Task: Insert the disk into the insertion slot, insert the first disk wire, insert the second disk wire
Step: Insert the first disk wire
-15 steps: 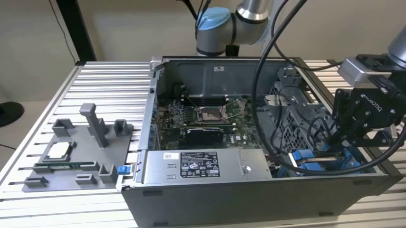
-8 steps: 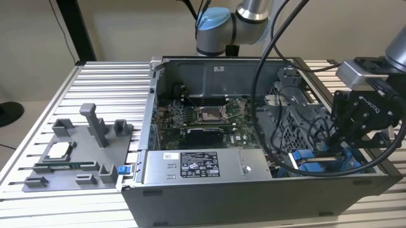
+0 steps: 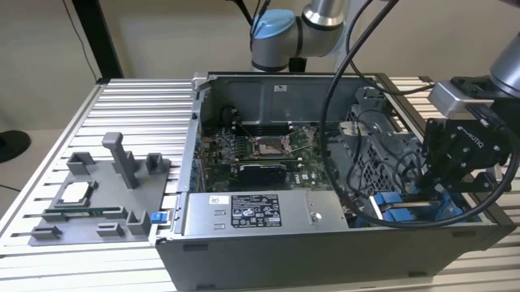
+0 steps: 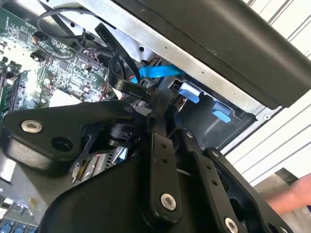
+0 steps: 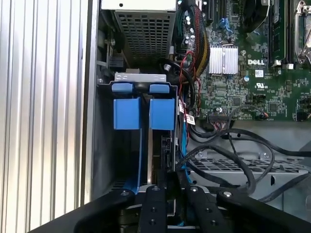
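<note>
— Gripper (image 5: 167,180), its black links nearest the lens, low at the exterior view's right: what does it hold?
— Its fingers (image 4: 159,145) are drawn almost together and look pinched on the plug end of a black disk wire (image 4: 127,86)
— And the disk (image 5: 162,115)?
— Down in the insertion slot (image 5: 104,145), its blue frame just beside a second blue carrier (image 5: 126,114). That step looks done. The wire in hand is not visibly seated, and whether the other wire is plugged cannot be told
— What stands in the way?
— Loops of black cables (image 5: 243,160) crowd beside the bay, a blue cable (image 4: 158,72) close by. The motherboard (image 3: 252,152) lies mid-frame, the power-supply box (image 3: 260,213) below it, a grey parts tray (image 3: 89,201) at the exterior view's left
</note>
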{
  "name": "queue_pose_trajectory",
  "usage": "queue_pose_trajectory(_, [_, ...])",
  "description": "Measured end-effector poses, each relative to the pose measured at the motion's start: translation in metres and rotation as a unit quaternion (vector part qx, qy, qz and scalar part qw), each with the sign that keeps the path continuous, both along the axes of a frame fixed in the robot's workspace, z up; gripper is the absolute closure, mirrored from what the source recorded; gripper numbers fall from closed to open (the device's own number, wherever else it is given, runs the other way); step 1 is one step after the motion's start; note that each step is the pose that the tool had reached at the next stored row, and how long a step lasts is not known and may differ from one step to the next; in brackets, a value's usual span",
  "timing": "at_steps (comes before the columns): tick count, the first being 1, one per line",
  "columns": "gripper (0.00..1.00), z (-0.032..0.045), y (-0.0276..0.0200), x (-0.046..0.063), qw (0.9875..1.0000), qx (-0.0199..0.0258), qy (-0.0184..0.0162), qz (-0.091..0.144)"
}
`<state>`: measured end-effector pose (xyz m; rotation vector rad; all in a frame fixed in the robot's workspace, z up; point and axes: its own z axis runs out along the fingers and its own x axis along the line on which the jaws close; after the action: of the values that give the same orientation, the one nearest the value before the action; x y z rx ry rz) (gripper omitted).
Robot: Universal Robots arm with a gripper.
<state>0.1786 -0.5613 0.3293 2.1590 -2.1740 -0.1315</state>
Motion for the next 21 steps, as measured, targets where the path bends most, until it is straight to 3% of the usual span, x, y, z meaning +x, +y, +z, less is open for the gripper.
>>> queue_pose_trajectory(12, [0.0,0.0489,0.0,0.0,1.0,-0.0008,0.0,0.0])
queue_pose_trajectory(21, [0.0,0.0503,0.0,0.0,1.0,-0.0006,0.0,0.0])
